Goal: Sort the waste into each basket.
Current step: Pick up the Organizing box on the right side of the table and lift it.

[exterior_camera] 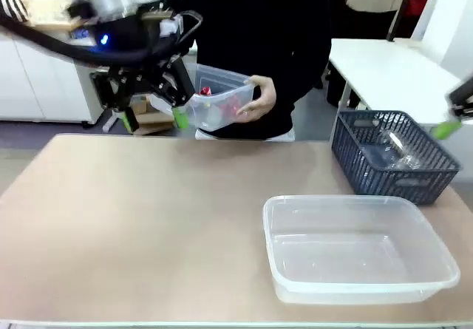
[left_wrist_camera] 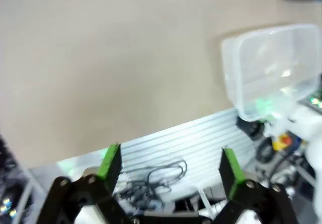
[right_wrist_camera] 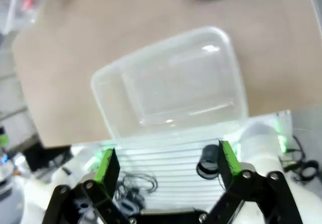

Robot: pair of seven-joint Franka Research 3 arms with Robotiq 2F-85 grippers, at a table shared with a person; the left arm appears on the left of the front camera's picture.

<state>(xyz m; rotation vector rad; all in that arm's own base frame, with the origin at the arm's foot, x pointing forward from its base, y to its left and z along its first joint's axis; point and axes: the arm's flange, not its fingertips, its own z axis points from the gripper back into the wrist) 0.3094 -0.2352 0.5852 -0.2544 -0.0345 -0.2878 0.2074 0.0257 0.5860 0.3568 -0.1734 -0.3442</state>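
We judged the sorting barely begun, if begun at all. At the left, the left gripper (left_wrist_camera: 171,164) hung above the table's (exterior_camera: 133,218) far edge with its jaws spread wide and nothing between them. Just beside it, the person's hand (exterior_camera: 260,98) held a small clear tub (exterior_camera: 214,116) in the air, off the table. Inside it lay red drink cans (exterior_camera: 235,107). We made out at least two red shapes, but the blur kept us from counting them surely.

Right of the middle stood one large clear tub (exterior_camera: 355,290) on the table, and we saw nothing in it. Behind it, at the far right corner, sat one dark blue slatted basket (exterior_camera: 399,182) holding clear plastic bottles (exterior_camera: 388,148), perhaps one or two. We could not tell whether they had been sorted there or waited to be moved. At the right edge, the right gripper (right_wrist_camera: 166,166) hung with its jaws also spread and empty.

So we counted three containers and two empty grippers. By our reckoning, the cans were not yet sorted.
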